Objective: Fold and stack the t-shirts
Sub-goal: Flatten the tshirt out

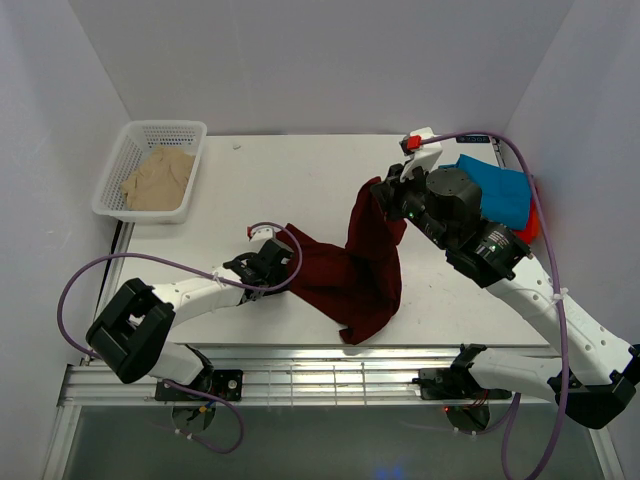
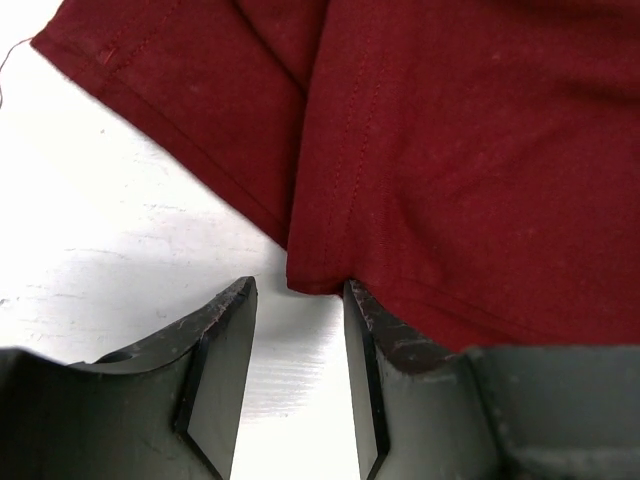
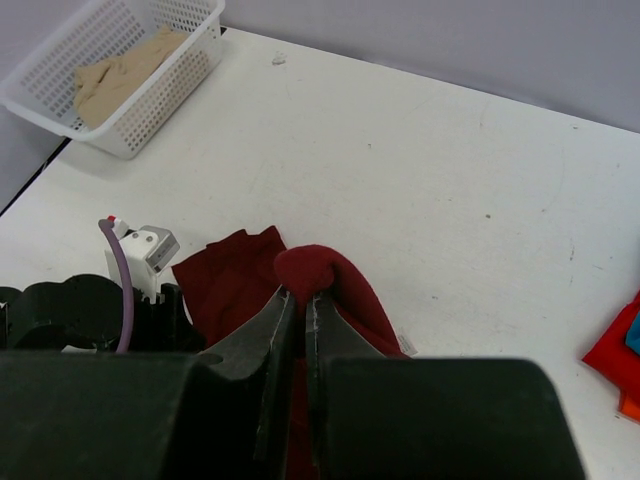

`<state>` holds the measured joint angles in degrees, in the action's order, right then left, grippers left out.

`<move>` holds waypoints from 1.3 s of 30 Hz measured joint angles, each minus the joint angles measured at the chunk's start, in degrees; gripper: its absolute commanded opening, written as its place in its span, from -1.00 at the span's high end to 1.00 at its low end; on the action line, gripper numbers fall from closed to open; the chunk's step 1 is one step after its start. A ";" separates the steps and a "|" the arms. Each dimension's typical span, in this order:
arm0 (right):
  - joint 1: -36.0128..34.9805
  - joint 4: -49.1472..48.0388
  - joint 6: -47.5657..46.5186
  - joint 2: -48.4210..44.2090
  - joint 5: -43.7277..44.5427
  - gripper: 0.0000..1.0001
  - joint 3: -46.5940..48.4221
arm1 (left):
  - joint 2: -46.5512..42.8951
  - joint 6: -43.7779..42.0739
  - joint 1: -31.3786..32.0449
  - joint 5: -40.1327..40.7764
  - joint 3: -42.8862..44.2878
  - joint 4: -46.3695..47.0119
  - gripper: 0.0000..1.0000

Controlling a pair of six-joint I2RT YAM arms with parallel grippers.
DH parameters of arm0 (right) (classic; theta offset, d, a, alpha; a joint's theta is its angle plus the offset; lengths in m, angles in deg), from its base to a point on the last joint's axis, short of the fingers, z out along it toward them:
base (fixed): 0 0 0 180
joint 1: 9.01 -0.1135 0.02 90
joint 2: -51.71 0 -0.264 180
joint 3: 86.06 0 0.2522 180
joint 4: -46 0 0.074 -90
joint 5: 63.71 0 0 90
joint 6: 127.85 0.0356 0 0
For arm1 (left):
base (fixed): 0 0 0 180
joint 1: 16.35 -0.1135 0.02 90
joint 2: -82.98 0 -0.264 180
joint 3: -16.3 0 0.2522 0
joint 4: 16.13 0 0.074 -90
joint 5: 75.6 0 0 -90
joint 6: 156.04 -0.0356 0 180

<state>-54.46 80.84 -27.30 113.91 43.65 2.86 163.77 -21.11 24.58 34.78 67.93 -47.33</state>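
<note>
The dark maroon t-shirt (image 1: 350, 275) lies crumpled at the middle front of the table, with one end pulled up. My right gripper (image 1: 386, 196) is shut on that raised end, and the wrist view shows a bunch of the maroon t-shirt (image 3: 318, 264) pinched at the gripper (image 3: 300, 295) tips. My left gripper (image 1: 286, 263) sits low on the table at the shirt's left edge. It is open; a hem corner of the maroon t-shirt (image 2: 450, 150) touches the gripper (image 2: 300, 290) tips, with bare table between the fingers. A teal-blue t-shirt (image 1: 497, 190) lies folded over a red-orange one (image 1: 533, 222) at the right.
A white mesh basket (image 1: 128, 141) at the back left corner holds a beige t-shirt (image 1: 158, 177); the right wrist view shows the basket (image 3: 192, 66) too. White walls close in the table on three sides. A metal rail (image 1: 330, 380) runs along the near edge.
</note>
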 measured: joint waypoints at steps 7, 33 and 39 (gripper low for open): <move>0.00 -0.24 -0.02 0.00 -1.05 0.85 -0.09 | 0.00 0.00 0.09 0.28 0.00 2.21 0.29; 14.14 2.01 -1.70 12.31 -1.09 0.85 7.69 | -5.73 -9.18 -11.89 14.80 28.92 -5.81 1.00; 23.69 8.70 -3.98 27.43 -2.95 0.85 36.11 | -4.83 -16.98 -21.44 13.20 49.42 -4.07 1.00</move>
<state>-30.77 89.54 -31.28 141.34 40.70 38.97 158.94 -38.10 3.13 47.98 117.35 -51.39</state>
